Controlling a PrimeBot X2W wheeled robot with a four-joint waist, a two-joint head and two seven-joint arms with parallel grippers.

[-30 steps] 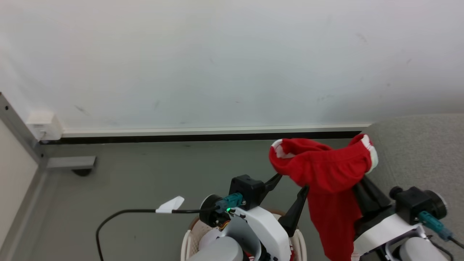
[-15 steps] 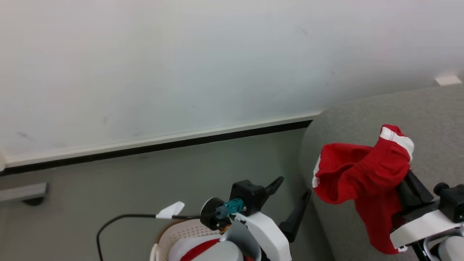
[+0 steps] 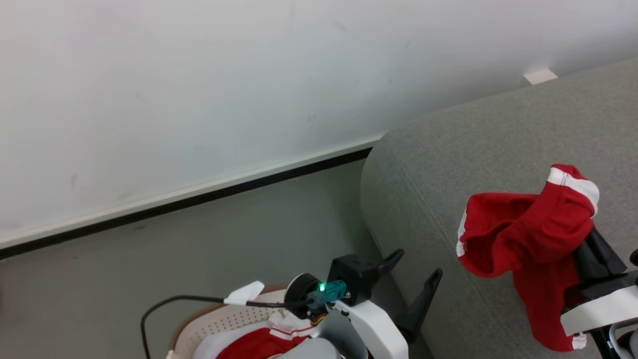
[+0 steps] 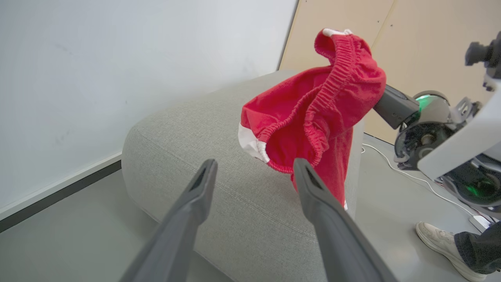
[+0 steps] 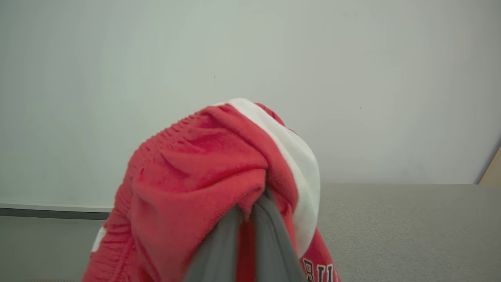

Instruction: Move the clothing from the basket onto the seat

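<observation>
My right gripper (image 5: 254, 205) is shut on a red garment (image 5: 203, 176) with a white panel and black white-edged letters (image 5: 318, 272). That garment (image 3: 523, 234) hangs above the grey sofa (image 3: 473, 149), with the right gripper (image 3: 584, 238) tucked under its folds. The left wrist view shows the same garment (image 4: 313, 105) above the sofa (image 4: 188, 156). My left gripper (image 3: 413, 267) stands open with nothing in it beside the sofa's edge, its fingers (image 4: 195, 196) spread. Under my left arm sits the cream basket (image 3: 219, 321), holding more red and white clothing (image 3: 249, 345).
A white wall with a dark baseboard (image 3: 199, 199) runs behind the grey floor (image 3: 224, 239). A black cable with a white tag (image 3: 244, 294) trails from my left wrist. A person's shoe (image 4: 434, 237) stands on the floor past the sofa, near a beige panel (image 4: 422, 31).
The head view has swung right, so the sofa takes up more of it. My right gripper, still shut on the red garment, has gone from beside the sofa's edge to above the seat.
</observation>
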